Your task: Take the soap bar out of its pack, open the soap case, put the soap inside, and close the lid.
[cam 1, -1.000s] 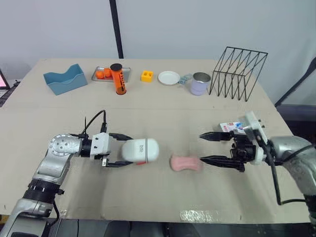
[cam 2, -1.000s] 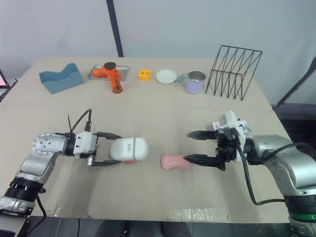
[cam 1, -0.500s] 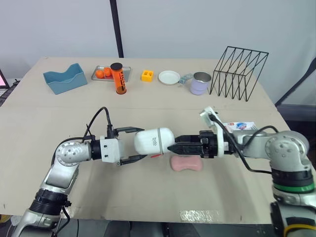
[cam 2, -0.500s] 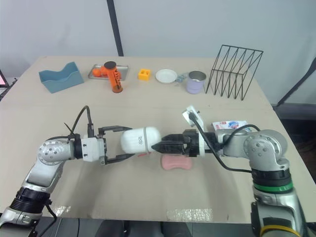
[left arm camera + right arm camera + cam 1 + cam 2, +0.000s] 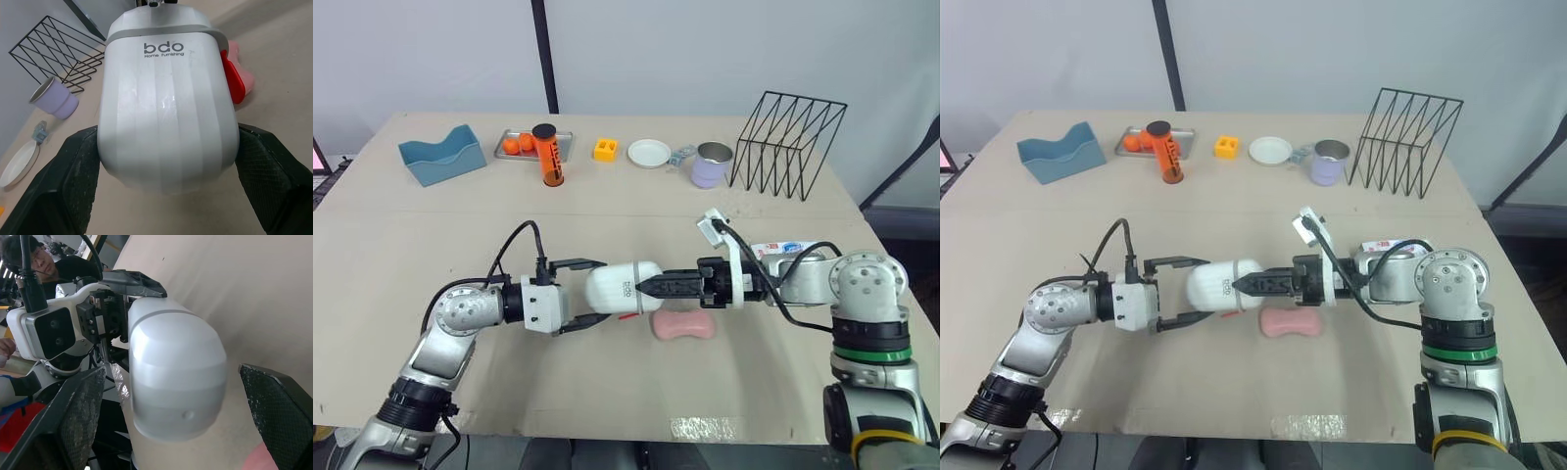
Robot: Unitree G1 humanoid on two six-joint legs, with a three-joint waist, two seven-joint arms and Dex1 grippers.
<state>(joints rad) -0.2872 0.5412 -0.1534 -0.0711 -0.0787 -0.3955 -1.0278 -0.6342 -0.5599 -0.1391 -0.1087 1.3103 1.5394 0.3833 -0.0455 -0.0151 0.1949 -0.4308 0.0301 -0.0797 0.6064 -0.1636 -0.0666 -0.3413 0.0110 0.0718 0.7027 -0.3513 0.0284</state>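
Along the far edge of your table [image 5: 607, 211], a black wire rack [image 5: 786, 142] stands at 2 o'clock. Nearer 12 o'clock you have a lavender mug [image 5: 710, 164], a small wrapped packet [image 5: 681, 154], a white plate [image 5: 649, 154] and a yellow block [image 5: 605, 150]. At 11 o'clock an orange bottle [image 5: 549, 159] with a black cap overlaps a metal tray [image 5: 560, 145] holding orange fruit [image 5: 518, 146]. A blue bin [image 5: 440, 157] sits at 10 o'clock. A black pole [image 5: 544, 54] rises behind the table. In the right wrist view you can see a person [image 5: 68, 269] in dark clothing.

Flat tan desk [image 5: 607, 215]. Far edge, left to right: blue bin [image 5: 442, 157]; metal tray [image 5: 564, 145] of oranges [image 5: 514, 146]; orange canister [image 5: 549, 157]; yellow block [image 5: 605, 150]; white plate [image 5: 649, 154]; lilac mug [image 5: 710, 166]; black wire rack [image 5: 786, 144]. Near middle: pink soap bar [image 5: 683, 325]; soap pack [image 5: 783, 251] to its right.
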